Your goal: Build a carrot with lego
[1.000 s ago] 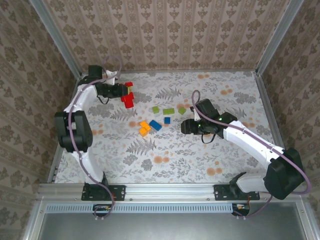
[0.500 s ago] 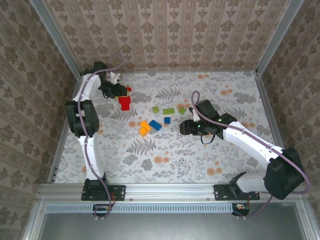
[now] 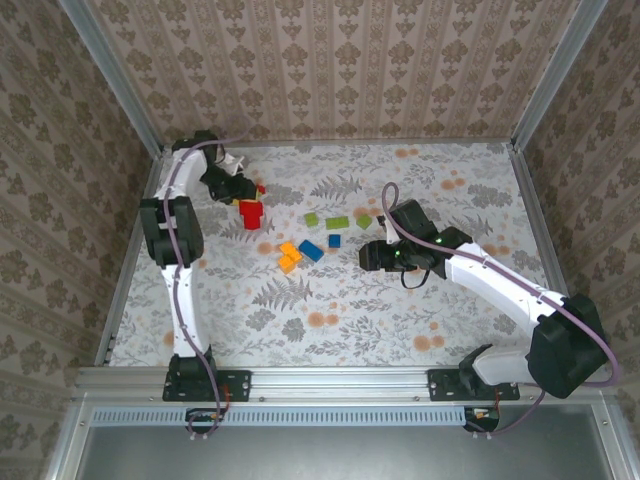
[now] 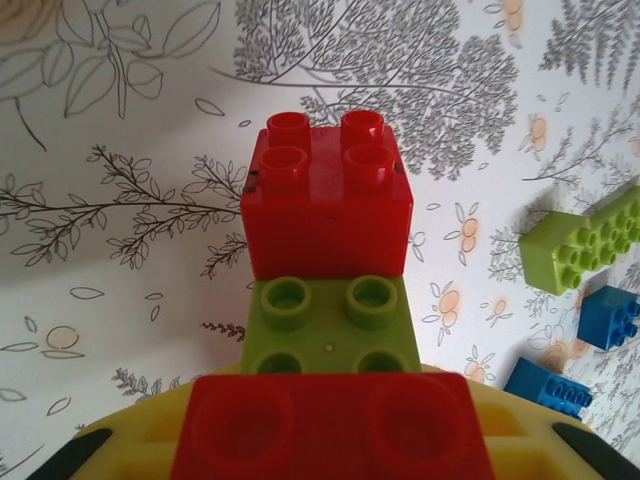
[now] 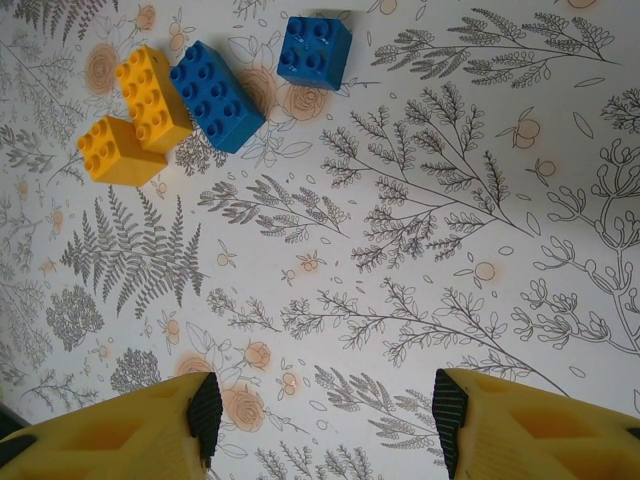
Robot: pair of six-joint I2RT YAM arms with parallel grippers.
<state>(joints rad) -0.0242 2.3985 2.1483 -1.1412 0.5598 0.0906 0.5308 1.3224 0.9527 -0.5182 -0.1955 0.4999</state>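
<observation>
- Your right gripper (image 5: 320, 410) hangs spread and empty over the table (image 5: 450, 250).
- Beyond it, orange lego bricks (image 5: 135, 110) touch a blue brick (image 5: 215, 95); green bricks (image 3: 337, 222) lie farther.
- Far left, your left gripper (image 3: 238, 188) pinches a red-and-green stack (image 4: 325, 250).

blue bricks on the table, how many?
2. The oblong blue brick lies mid-table beside the orange bricks; the square blue brick sits just right of it, apart. More could be hidden behind the red-and-green stack.
</observation>
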